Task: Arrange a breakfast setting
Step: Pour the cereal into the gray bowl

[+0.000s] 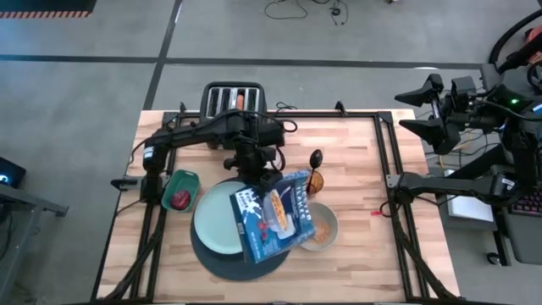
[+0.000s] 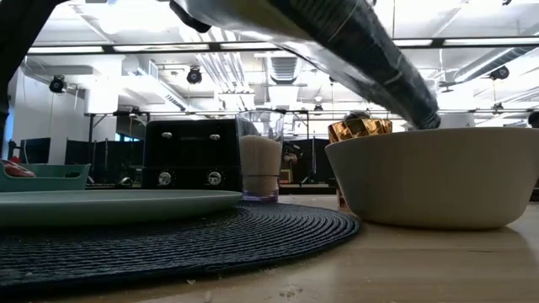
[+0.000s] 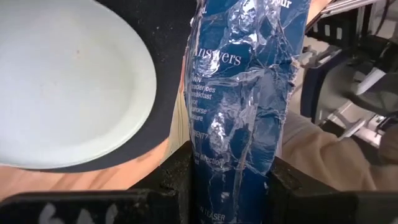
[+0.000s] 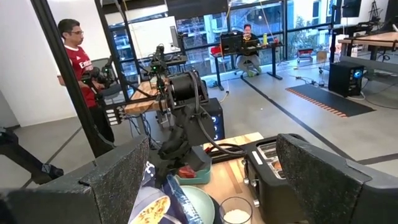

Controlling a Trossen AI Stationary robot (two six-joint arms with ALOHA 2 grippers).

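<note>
My left gripper [image 1: 254,176] is shut on the blue cereal box [image 1: 275,216], which hangs tilted above the pale blue plate [image 1: 218,219] and the cream bowl [image 1: 322,227]. The plate lies on the dark blue round mat [image 1: 222,264]. There are brownish flakes in the bowl. An amber glass [image 1: 317,180] stands just behind the bowl, and a dark spoon [image 1: 316,158] stands in it. The dark red fruit [image 1: 181,200] lies in a small teal dish [image 1: 180,188]. My right gripper [image 4: 211,168] waits open off the table's right side. My left gripper pinches the cereal box between its two fingers [image 3: 175,183] at the box's far end [image 3: 231,174], one finger on each side of the narrow printed panel. The fingers slant down from the far side. The box is lifted clear, sloping down toward the near edge over the plate and bowl.
A black four-slot toaster [image 1: 235,99] stands at the table's far edge with something orange in one slot. In the low view a clear glass [image 2: 259,158] with white contents stands beside the toaster. Black frame rails run along both table sides. A person [image 4: 78,56] stands in the room beyond.
</note>
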